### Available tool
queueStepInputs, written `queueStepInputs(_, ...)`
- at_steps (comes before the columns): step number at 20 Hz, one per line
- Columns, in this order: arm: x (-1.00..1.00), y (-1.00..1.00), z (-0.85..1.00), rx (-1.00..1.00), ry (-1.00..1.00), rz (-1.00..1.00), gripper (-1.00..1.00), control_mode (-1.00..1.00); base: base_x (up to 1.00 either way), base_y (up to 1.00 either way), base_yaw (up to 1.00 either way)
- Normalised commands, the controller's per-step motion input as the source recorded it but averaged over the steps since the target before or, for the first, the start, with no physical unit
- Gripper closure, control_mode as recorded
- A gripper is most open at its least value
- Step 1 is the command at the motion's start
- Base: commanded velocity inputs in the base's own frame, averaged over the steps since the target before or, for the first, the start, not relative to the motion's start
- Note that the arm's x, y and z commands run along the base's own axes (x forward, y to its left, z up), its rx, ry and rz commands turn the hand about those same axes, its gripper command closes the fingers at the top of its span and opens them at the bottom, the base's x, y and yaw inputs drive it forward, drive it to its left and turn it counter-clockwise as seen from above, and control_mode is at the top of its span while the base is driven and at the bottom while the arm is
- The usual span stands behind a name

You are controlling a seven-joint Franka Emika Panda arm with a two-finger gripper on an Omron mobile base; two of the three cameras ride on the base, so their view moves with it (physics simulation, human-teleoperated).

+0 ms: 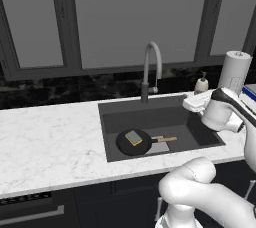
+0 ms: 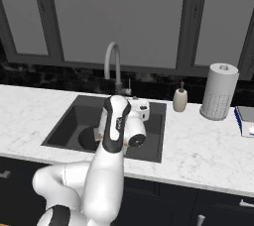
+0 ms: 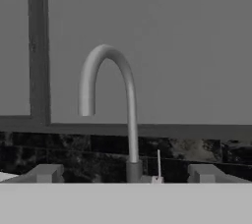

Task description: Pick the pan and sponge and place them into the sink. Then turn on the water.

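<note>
With pan (image 1: 133,143) and sponge (image 1: 133,137) already in the sink (image 1: 200,132), the tool (image 3: 125,175), fingers spread, faces the faucet (image 3: 129,120); next, nudge its lever.

Open air between gripper (image 3: 126,176) and faucet (image 3: 129,115) — soap bottle (image 2: 180,99) stands well aside.

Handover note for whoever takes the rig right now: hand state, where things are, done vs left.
Hand: finger tips apart and empty, so open, pointed at the faucet from the sink's right side.
Pan: on the floor of the sink, wooden handle pointing right.
Sponge: lying inside the pan.
Done: pan and sponge are both in the sink.
Left: turn on the water; none runs from the spout. The thin lever beside the faucet base looks like the control, likely the next target.
</note>
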Motion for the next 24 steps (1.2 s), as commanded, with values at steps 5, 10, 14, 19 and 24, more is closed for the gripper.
queueStepInputs(5,0.42,-0.08,-0.09,0.02,-0.08,0.08,-1.0,-1.0,0.0,0.0,0.0)
queueStepInputs(10,0.58,0.0,-0.12,0.02,0.0,0.07,-1.0,-1.0,0.0,0.0,0.0)
queueStepInputs(14,0.82,-0.08,-0.23,0.0,0.06,0.0,-1.0,-1.0,0.0,0.0,0.0)
queueStepInputs(19,0.83,-0.25,-0.15,0.01,0.03,0.0,-1.0,-1.0,0.0,0.0,0.0)
queueStepInputs(24,0.75,-0.47,-0.09,0.08,0.0,0.0,-1.0,-1.0,0.0,0.0,0.0)
